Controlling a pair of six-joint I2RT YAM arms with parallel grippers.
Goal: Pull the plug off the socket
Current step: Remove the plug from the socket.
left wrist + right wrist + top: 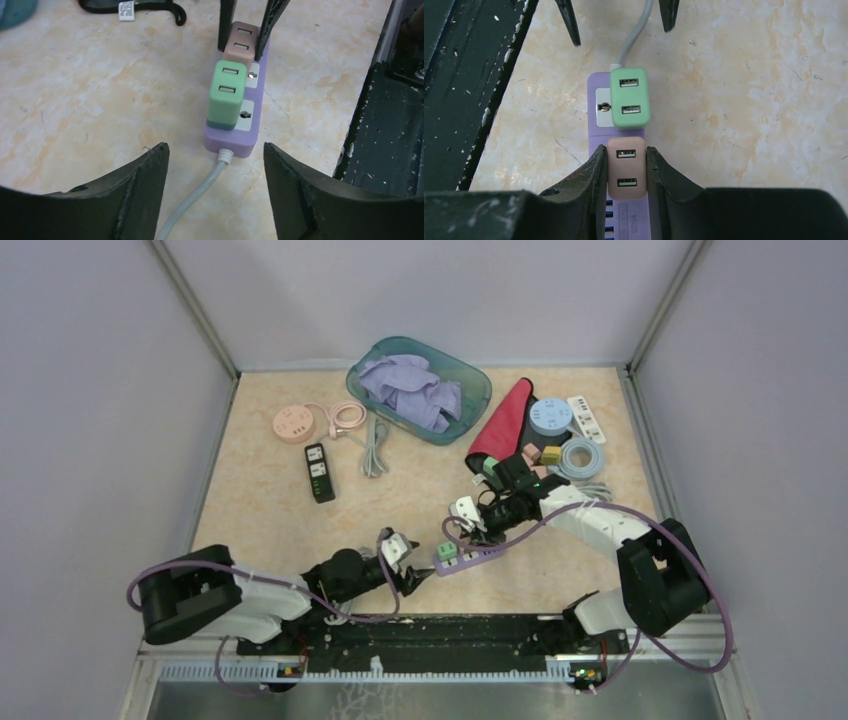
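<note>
A purple power strip (pixel 478 556) lies on the table near the front edge, with a green plug (pixel 227 95) and a tan-pink plug (pixel 626 167) seated side by side in its sockets. My right gripper (pixel 626 150) is shut on the tan-pink plug, one finger pressed flat on each side. My left gripper (pixel 215 150) stands open just short of the strip's cord end (pixel 231 144). Its fingers straddle the grey cable (pixel 200 192) without touching it. The green plug sits free between the two grippers.
A black rail (pixel 430 635) runs along the near edge, close beside the strip. Farther back are a teal basket (pixel 478 380) of lilac cloth, a black power strip (pixel 319 472), a round pink socket (pixel 294 425), a red cloth (pixel 505 420) and a blue round socket (pixel 550 416).
</note>
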